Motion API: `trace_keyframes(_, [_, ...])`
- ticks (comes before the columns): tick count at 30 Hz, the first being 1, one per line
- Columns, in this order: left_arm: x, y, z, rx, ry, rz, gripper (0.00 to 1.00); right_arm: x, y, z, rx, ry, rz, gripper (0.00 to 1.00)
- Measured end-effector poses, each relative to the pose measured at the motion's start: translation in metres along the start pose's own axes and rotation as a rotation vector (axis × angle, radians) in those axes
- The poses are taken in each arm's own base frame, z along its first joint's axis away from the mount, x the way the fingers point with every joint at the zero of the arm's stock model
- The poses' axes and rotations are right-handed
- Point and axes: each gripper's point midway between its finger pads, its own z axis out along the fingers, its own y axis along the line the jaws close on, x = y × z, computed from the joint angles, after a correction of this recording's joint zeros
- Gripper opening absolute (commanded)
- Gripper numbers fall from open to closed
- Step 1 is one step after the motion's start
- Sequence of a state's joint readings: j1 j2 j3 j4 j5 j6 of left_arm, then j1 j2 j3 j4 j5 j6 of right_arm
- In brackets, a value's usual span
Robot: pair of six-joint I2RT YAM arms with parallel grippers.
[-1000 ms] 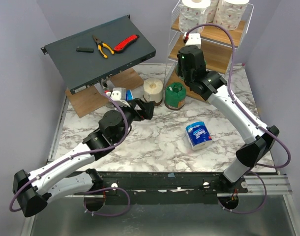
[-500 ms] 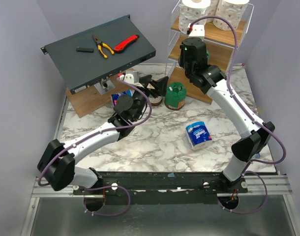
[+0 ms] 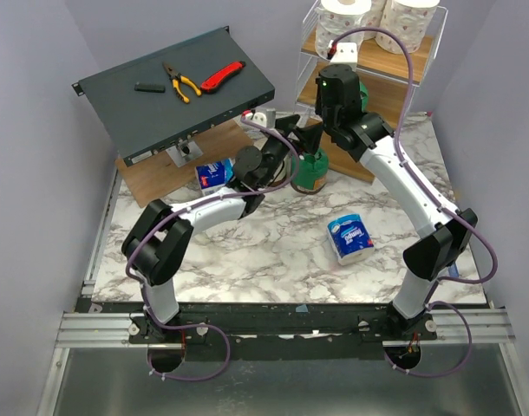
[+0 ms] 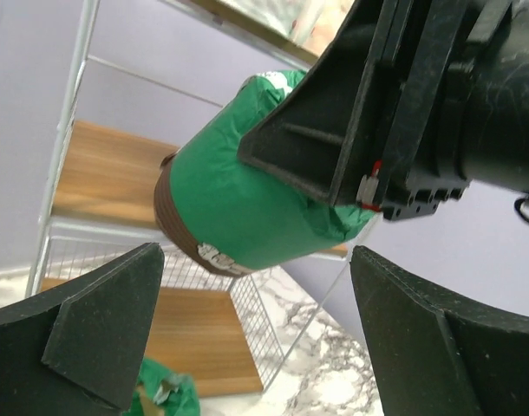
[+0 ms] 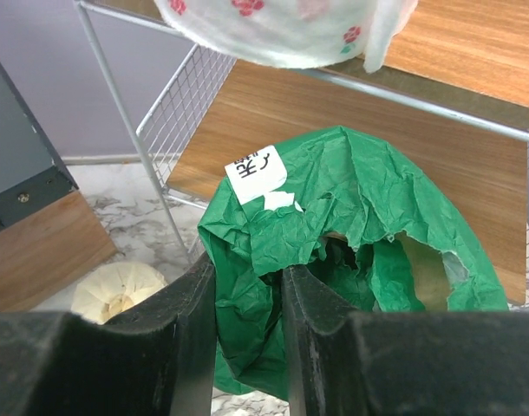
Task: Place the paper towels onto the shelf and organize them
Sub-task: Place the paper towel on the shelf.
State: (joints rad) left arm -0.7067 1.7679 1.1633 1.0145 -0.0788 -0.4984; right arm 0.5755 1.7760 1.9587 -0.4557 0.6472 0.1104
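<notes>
Our right tool (image 5: 247, 290), nearly closed, pinches the crumpled wrapper of a green-wrapped roll (image 5: 351, 217) hanging just before the shelf's (image 5: 334, 113) middle board; we should ease it in level, clear of the wire; our left tool (image 4: 256, 260) gapes empty nearby.

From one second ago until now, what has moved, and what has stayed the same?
The left gripper swung from the left side of the table toward the shelf and now stands open, facing the green-wrapped roll that the right gripper pinches by its wrapper. The right gripper barely moved; nothing was taken or released. The other green roll, the blue-and-white pack and the printed rolls stayed in place.
</notes>
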Motion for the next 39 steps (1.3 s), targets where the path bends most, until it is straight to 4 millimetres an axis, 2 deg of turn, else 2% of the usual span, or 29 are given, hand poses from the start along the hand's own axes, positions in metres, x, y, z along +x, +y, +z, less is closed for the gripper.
trace_keyframes(5, [-0.010, -0.008, 0.024, 0.027, -0.035, 0.001, 0.92, -0.006, -0.006, 0.004, 0.016, -0.019, 0.018, 0.31])
trace_keyframes(10, [-0.002, -0.005, 0.042, 0.022, -0.014, 0.005, 0.90, -0.013, -0.014, 0.009, 0.037, -0.044, 0.041, 0.32])
trace_keyframes(15, [0.014, 0.003, 0.043, -0.004, 0.034, 0.007, 0.91, -0.010, -0.019, 0.015, 0.050, -0.039, 0.041, 0.33])
trace_keyframes(21, [0.033, 0.014, 0.042, -0.032, 0.077, 0.007, 0.99, -0.005, -0.018, 0.021, 0.055, -0.031, 0.037, 0.35])
trace_keyframes(26, [0.049, 0.024, 0.042, -0.051, 0.112, 0.002, 0.99, -0.003, -0.018, 0.023, 0.057, -0.029, 0.039, 0.37])
trace_keyframes(36, [0.049, 0.026, 0.057, -0.052, 0.103, 0.003, 0.98, -0.005, -0.016, 0.029, 0.057, -0.039, 0.048, 0.38])
trace_keyframes(39, [0.050, 0.027, 0.063, -0.051, 0.111, 0.004, 0.98, -0.006, -0.015, 0.031, 0.053, -0.044, 0.052, 0.41])
